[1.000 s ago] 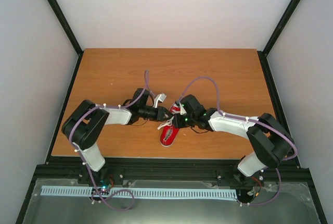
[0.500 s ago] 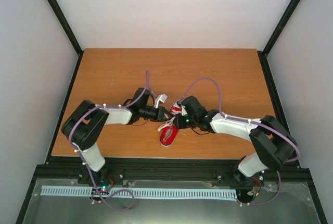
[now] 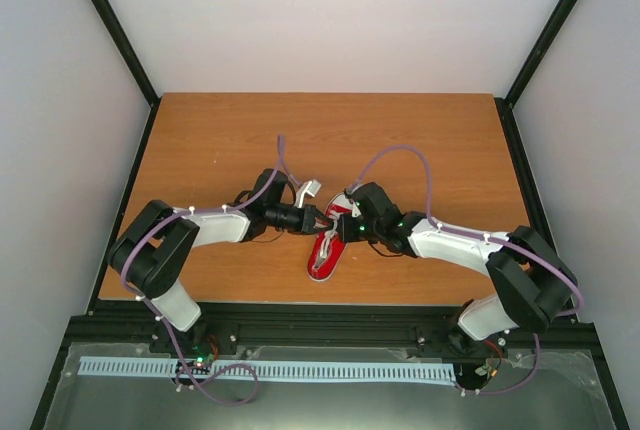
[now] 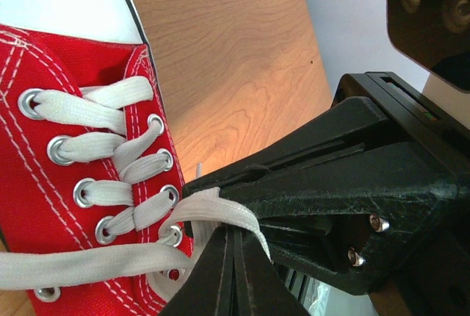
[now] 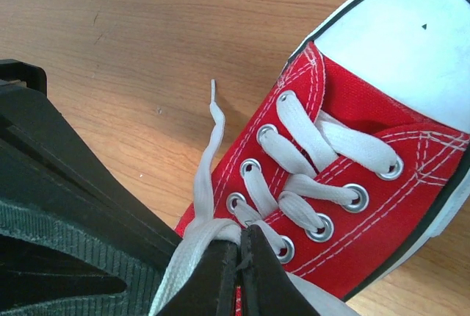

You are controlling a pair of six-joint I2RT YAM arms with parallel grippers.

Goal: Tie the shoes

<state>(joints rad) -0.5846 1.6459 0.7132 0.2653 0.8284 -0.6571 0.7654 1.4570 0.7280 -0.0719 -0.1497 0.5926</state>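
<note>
The red sneaker (image 3: 322, 258) lies near the table's front edge, white toe cap towards the table's back. It shows in the left wrist view (image 4: 33, 206) and the right wrist view (image 5: 382, 206). My left gripper (image 3: 319, 218) and right gripper (image 3: 338, 227) meet tip to tip over its upper eyelets. In the left wrist view my left gripper (image 4: 233, 229) is shut, with a white lace (image 4: 220, 212) looped over its tips. In the right wrist view my right gripper (image 5: 240, 232) is shut with a white lace (image 5: 192, 246) at its tips. That lace's free end (image 5: 213, 103) sticks up above the wood.
The wooden table (image 3: 220, 140) has black frame rails at its left (image 3: 125, 220) and right (image 3: 525, 190) edges. Purple cables (image 3: 395, 155) arch above both wrists. The right gripper's black body (image 4: 352, 184) fills the right of the left wrist view.
The left gripper has risen slightly, and the right gripper has shifted slightly up and right. The shoe's heel end still shows below the two grippers.
</note>
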